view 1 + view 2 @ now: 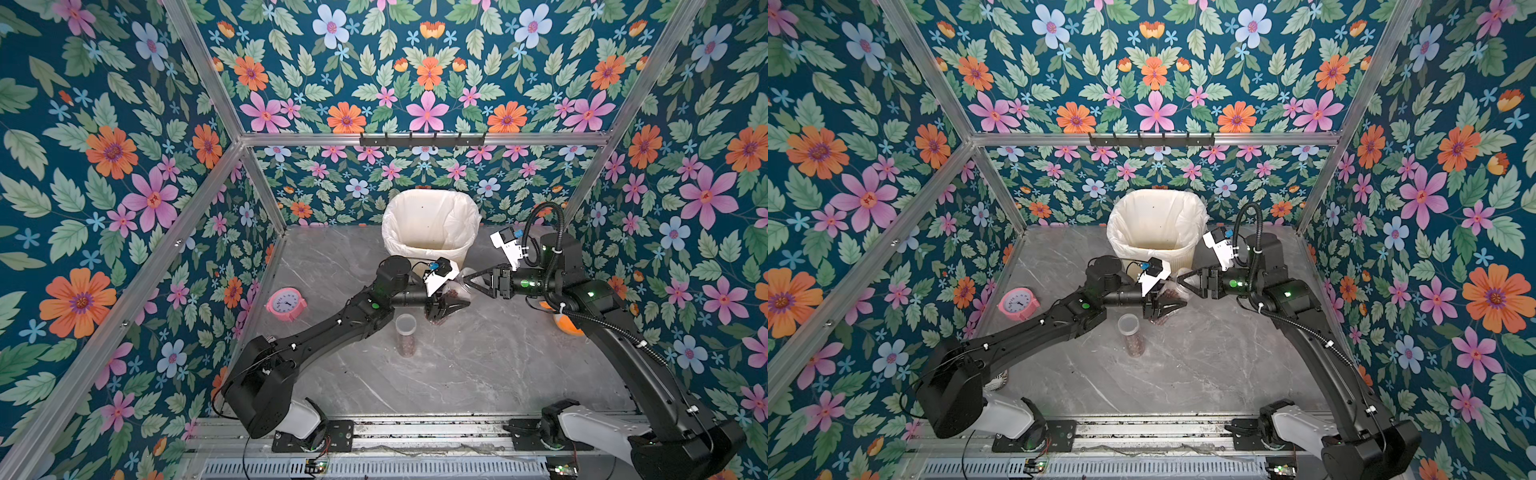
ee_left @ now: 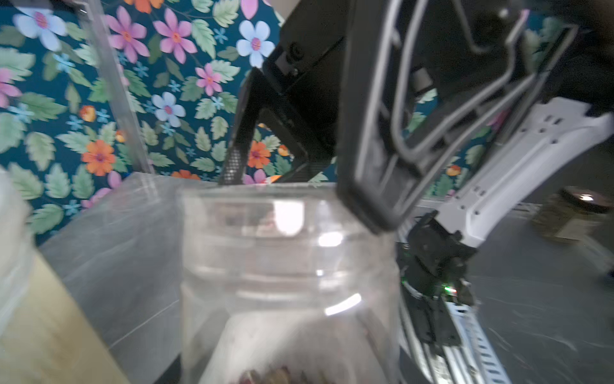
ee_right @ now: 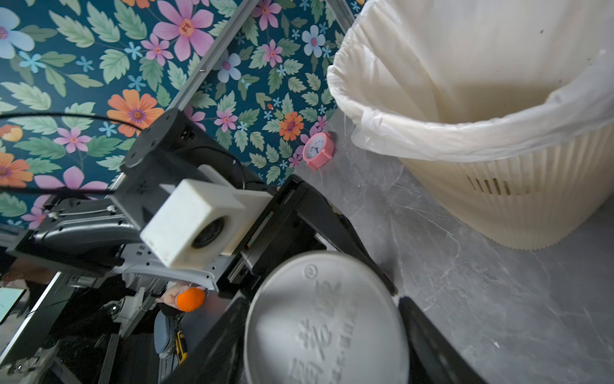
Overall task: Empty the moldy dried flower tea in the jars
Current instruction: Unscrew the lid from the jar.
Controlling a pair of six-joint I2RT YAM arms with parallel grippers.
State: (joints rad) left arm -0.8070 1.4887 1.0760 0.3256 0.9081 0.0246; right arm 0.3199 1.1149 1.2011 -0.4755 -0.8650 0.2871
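Observation:
The wider clear jar (image 1: 456, 292) hangs tipped on its side just in front of the bin, and my left gripper (image 1: 446, 309) is shut on its body. Reddish dried flower tea (image 1: 451, 295) lies inside it, blurred in the left wrist view at the jar's (image 2: 289, 266) bottom. My right gripper (image 3: 327, 332) reaches in from the right and is shut on the jar's flat white lid (image 3: 327, 325), one black finger (image 3: 428, 345) on each side. The narrower jar (image 1: 405, 334) stands upright on the table with tea (image 1: 405, 347) in it, nearer than both grippers.
The cream ribbed bin (image 1: 390, 232) with a white liner stands at the back centre, close behind the grippers. A pink clock (image 1: 286, 304) sits at the left wall. An orange object (image 1: 567, 326) lies by the right wall under my right arm.

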